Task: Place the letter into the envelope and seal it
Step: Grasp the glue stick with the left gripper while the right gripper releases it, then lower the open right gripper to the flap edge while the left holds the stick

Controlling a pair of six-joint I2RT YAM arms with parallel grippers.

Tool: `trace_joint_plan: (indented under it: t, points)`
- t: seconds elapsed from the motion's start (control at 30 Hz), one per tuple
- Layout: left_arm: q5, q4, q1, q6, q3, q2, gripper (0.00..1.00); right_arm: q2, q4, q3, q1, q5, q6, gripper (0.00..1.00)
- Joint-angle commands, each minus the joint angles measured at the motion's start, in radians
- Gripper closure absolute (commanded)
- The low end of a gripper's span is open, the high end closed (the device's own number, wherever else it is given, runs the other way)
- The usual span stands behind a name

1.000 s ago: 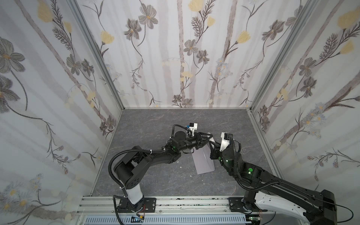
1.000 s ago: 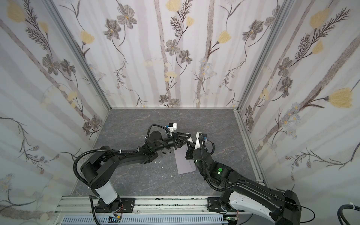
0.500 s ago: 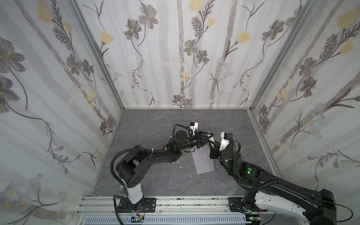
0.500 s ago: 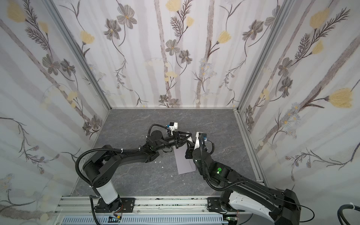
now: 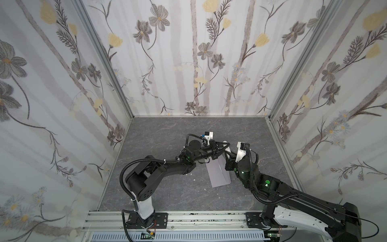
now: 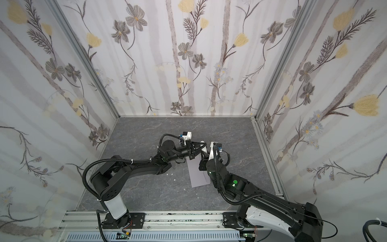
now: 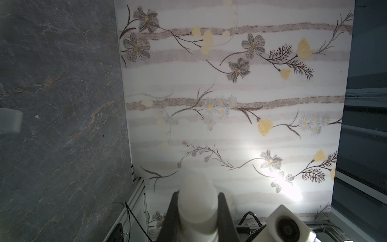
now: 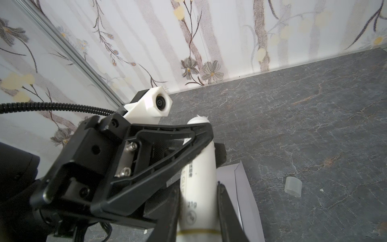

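Between floral walls [image 5: 209, 62], grey veined tabletop [image 5: 167, 130] bears the envelope [image 5: 217, 175].

In both top views the whole table [image 5: 167, 136] is overlooked steeply from high above its near edge. From the left wrist the right wall [image 7: 230, 130] is faced, from the right wrist the far-left corner [image 8: 69, 48]; the glue stick [image 7: 196, 205] is shared, very close.

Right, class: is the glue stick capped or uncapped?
Uncapped. In the right wrist view the glue stick ends in bare white glue, and a clear cap lies apart from it on the table.
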Motion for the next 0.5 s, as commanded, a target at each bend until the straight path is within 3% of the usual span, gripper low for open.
trace_joint_plan:
  t: [0.0,0.07,0.17,0.47]
  points:
    - [0.002,0.06,0.002,0.064,-0.007,-0.01,1.0,-0.014,0.044,-0.011,0.001,-0.025,0.015,0.85]
    - [0.002,0.057,0.01,0.086,-0.019,-0.016,1.0,-0.034,0.048,-0.023,-0.002,-0.043,0.024,0.73]
    - [-0.005,0.04,0.034,0.126,-0.06,-0.029,1.0,-0.081,0.021,-0.03,-0.012,-0.089,0.042,0.64]
    - [-0.104,-0.493,0.063,0.564,-0.125,-0.184,1.0,-0.181,-0.166,-0.04,-0.151,-0.313,0.091,0.63]
